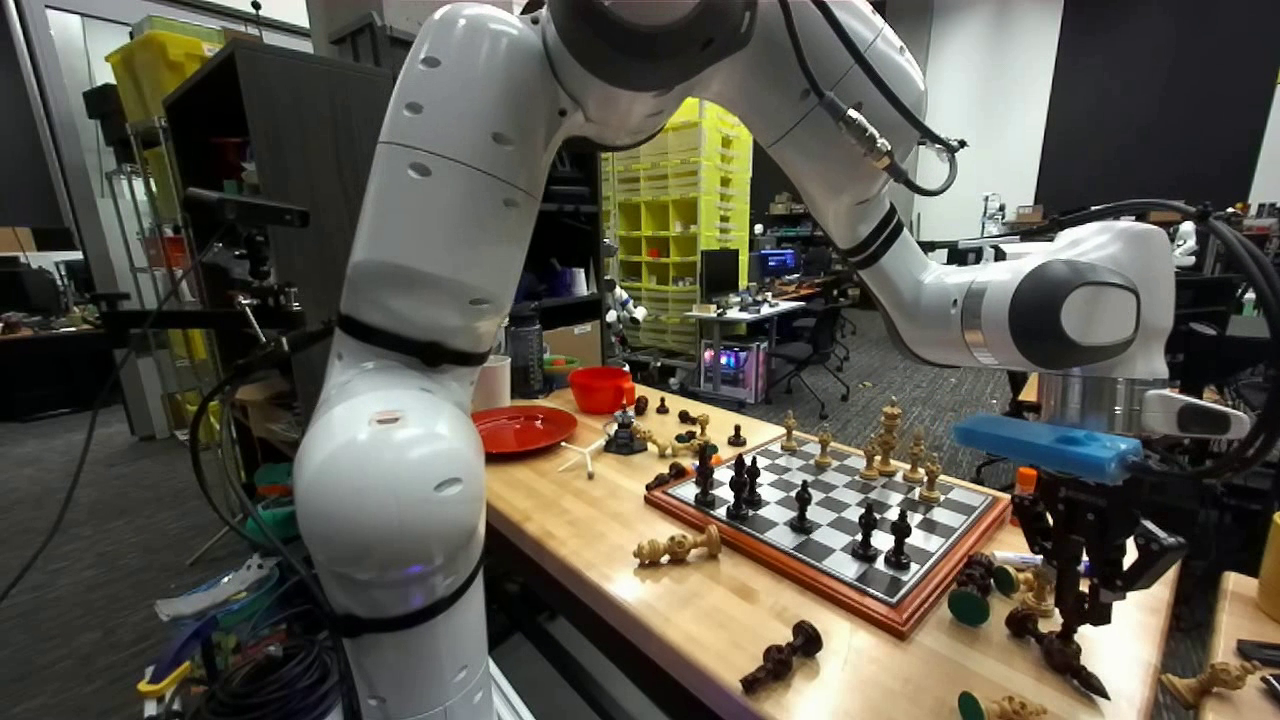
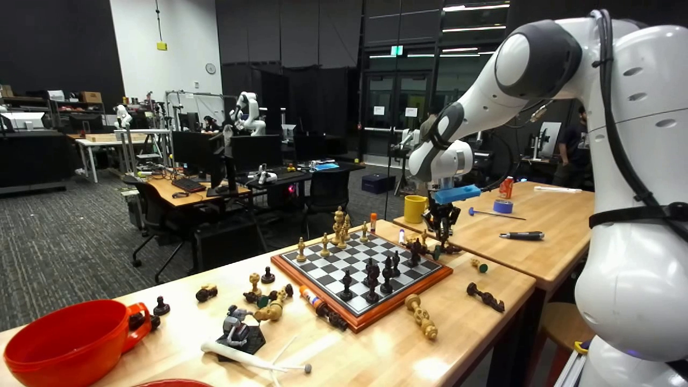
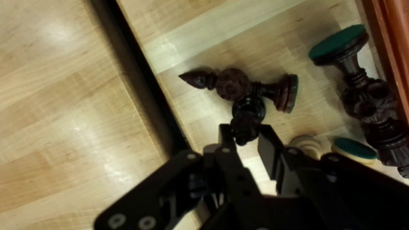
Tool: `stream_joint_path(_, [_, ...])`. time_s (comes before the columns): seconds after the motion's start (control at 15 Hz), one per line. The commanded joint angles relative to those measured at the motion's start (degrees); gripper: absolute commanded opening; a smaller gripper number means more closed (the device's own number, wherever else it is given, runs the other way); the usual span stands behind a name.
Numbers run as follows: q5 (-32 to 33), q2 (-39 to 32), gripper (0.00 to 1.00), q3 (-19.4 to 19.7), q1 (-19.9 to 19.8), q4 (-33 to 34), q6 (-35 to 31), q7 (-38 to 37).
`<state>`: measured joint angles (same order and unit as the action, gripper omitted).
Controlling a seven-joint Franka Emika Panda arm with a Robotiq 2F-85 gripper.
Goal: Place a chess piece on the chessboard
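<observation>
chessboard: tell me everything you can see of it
The chessboard has black and white squares inside a thick reddish-brown border that looks like wood. It lies flat on the wooden tabletop. Dark chess pieces stand on it toward one side, pale chess pieces toward the opposite. Whether the orange tube lying alongside its border touches it, I can't tell.

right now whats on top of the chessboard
On the chessboard, dark pieces stand upright toward one edge and light pieces toward the opposite edge. The surface right beneath them is covered, and some pieces partly hide others in both exterior views.
</observation>
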<state>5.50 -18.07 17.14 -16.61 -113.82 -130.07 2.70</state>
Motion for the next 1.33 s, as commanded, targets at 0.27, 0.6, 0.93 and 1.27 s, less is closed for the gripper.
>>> stream_joint_path(0.27, [1.46,2.83,0.06,-0.20,0.32,0.29,1.85,-0.61])
stream_joint_path(0.6, [2.99,13.79,0.06,-0.95,1.75,-4.51,2.27,1.10])
stream_joint_path(0.93, [2.54,26.29,0.06,-3.92,4.05,-10.74,4.57,3.89])
stream_joint_path(1.27, [-0.11,34.30,0.06,-7.39,7.75,-18.01,7.06,5.33])
